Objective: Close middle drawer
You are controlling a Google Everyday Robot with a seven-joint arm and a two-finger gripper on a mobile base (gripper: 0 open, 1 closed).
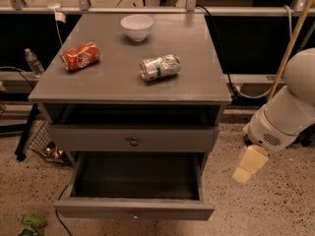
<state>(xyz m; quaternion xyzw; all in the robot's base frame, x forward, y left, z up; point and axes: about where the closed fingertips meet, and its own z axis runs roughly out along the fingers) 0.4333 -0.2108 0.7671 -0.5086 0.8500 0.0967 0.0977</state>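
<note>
The middle drawer [138, 178] is pulled far out of the grey cabinet [197, 48]. Its inside is empty, and its flat front with a small round knob [135, 214] faces me at the bottom of the view. Above it sits the uppermost drawer front [88, 139] with its knob [133, 141], with a dark gap between it and the cabinet top. The lowest drawer front is hidden below the open drawer. My cream gripper [250, 163] hangs from the white arm [290, 109], pointing down over the floor. It is to the right of the cabinet, level with the open drawer and apart from it.
On the cabinet top are a white bowl [137, 26], a red can [79, 56] lying on its side and a green-white can [160, 67] lying on its side. A water bottle [33, 62] and a wire basket [43, 144] are at the left. A green bag [32, 225] lies on the floor. A wooden pole [290, 43] leans at the right.
</note>
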